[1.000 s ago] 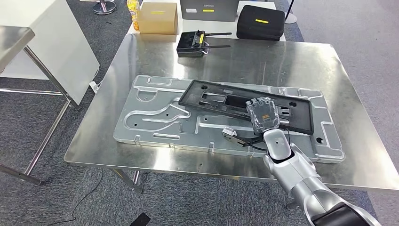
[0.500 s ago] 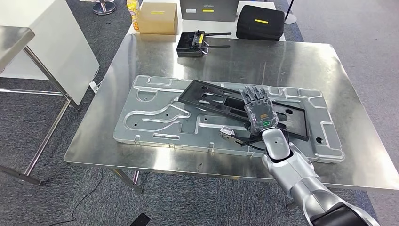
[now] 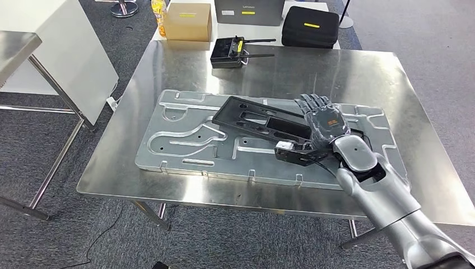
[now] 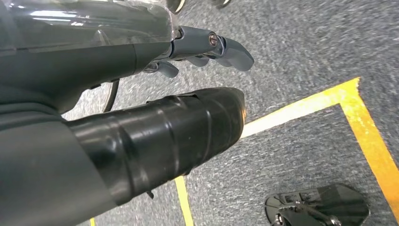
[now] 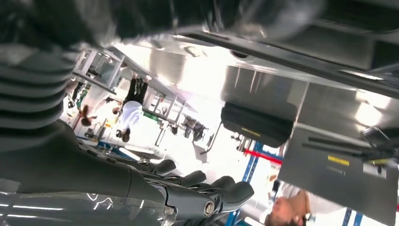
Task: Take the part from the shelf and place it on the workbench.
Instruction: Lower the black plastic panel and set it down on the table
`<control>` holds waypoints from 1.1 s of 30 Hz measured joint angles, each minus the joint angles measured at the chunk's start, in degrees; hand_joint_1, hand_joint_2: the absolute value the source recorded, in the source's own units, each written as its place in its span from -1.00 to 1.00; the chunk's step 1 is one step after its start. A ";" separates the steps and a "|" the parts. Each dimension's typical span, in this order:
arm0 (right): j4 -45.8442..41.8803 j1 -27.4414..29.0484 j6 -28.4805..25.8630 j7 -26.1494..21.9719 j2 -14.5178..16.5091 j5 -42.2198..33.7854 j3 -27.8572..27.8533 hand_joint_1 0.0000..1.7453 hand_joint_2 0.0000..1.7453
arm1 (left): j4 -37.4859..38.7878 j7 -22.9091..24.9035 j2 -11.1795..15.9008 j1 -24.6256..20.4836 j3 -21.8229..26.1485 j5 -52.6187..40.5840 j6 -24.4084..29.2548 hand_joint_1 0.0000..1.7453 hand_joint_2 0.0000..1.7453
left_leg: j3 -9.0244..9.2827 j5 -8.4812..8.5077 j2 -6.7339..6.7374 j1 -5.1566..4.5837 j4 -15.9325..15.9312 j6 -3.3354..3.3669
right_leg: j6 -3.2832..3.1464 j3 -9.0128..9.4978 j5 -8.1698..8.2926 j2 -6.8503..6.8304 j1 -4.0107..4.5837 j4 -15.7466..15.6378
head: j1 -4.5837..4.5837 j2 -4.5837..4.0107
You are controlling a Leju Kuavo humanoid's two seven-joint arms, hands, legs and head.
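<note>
The steel workbench carries a large stamped metal panel lying flat. On that panel rests the part, a long black plastic frame with cut-outs, its right end hidden under the right hand. That hand lies over the frame's right end, fingers stretched forward and slightly apart; whether it grips the frame I cannot tell. At the bench's far edge sits a black remote controller. The left hand hangs above grey carpet, fingers apart, holding nothing.
</note>
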 joint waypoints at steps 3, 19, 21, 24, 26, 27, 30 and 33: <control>-4.33 -1.22 5.00 0.56 -3.52 -3.47 1.96 -1.00 -1.00 | 0.00 -0.51 0.15 0.49 0.92 0.82 0.22 -1.00 -1.00 | 0.00 0.00 0.00 0.00 0.00 0.00 | 0.00 0.00 0.00 0.00 0.01 0.00 | 0.01 0.00; -21.73 20.18 -41.62 -7.15 -1.59 0.96 -8.10 -1.00 -1.00 | 0.00 1.03 0.09 1.08 2.17 -1.31 2.11 -1.00 -1.00 | 0.21 -0.29 -0.38 0.21 -0.03 -0.08 | 0.09 0.38 -0.29 -0.28 0.21 -0.13 | -0.02 0.00; -25.98 26.61 -44.96 -11.56 3.90 1.77 -13.53 -1.00 -0.50 | 0.00 1.40 -0.05 0.88 2.11 -1.69 2.76 -1.00 -1.00 | 0.28 -0.34 -0.36 0.21 -0.06 -0.09 | 0.09 0.40 -0.40 -0.27 0.21 -0.13 | -0.04 0.00; -31.12 33.90 -44.21 -21.02 12.12 -1.65 -21.34 -1.00 1.00 | 0.00 1.93 -0.24 0.86 2.05 -2.11 3.56 -1.00 -1.00 | 0.37 -0.40 -0.40 0.25 -0.13 -0.17 | 0.05 0.49 -0.55 -0.33 0.22 -0.13 | -0.03 0.00; -33.65 37.28 -43.91 -27.82 17.82 -4.75 -26.23 -1.00 1.00 | 0.00 2.09 -0.26 0.94 2.05 -2.31 4.06 -1.00 -1.00 | 0.46 -0.43 -0.36 0.25 -0.15 -0.21 | 0.04 0.51 -0.56 -0.26 0.22 -0.13 | -0.04 0.00; -34.77 38.80 -43.82 -30.79 20.65 -6.30 -28.47 -1.00 1.00 | 0.00 2.16 -0.26 0.91 2.05 -2.34 4.34 -1.00 -1.00 | 0.50 -0.43 -0.33 0.25 -0.15 -0.22 | 0.03 0.53 -0.56 -0.24 0.22 -0.13 | -0.04 0.00; -37.34 42.40 -43.74 -36.64 27.34 -10.05 -33.75 -1.00 1.00 | 0.00 2.33 -0.26 0.87 2.05 -2.34 5.15 -1.00 -1.00 | 0.56 -0.44 -0.29 0.25 -0.17 -0.24 | -0.01 0.55 -0.59 -0.23 0.21 -0.13 | -0.04 0.00; -38.87 44.66 -43.71 -37.98 31.46 -11.34 -36.78 -1.00 1.00 | 0.00 2.42 -0.26 0.87 2.05 -2.33 5.45 -1.00 -1.00 | 0.57 -0.45 -0.23 0.25 -0.18 -0.24 | -0.02 0.57 -0.60 -0.18 0.20 -0.13 | -0.03 0.00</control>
